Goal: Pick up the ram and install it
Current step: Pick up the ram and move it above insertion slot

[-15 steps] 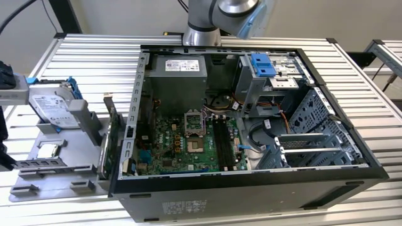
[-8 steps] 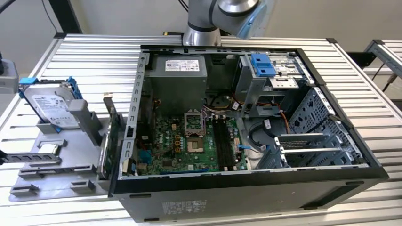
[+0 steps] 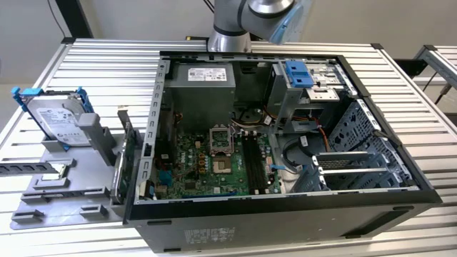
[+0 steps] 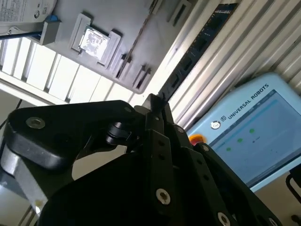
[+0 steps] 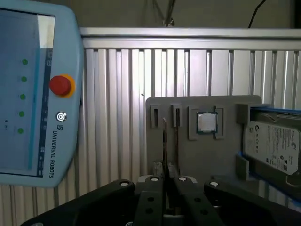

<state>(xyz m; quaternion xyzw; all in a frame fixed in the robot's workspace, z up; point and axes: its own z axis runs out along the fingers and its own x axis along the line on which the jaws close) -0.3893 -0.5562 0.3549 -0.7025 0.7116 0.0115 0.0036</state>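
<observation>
Dark blue-green ram (image 4: pixel 199 47) is pinched by one end in the closed gripper (image 4: pixel 153 100), out around 9 o'clock of the case (image 3: pixel 286 208) in the exterior view. With that skinny grip I'd worry it tilts and jams on the memory slots (image 3: pixel 251 160).

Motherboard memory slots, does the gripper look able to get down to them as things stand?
Probably yes. The case lies open, the memory slots look empty with no cable over them, and the gripper seems to hold the ram in its jaws.
</observation>
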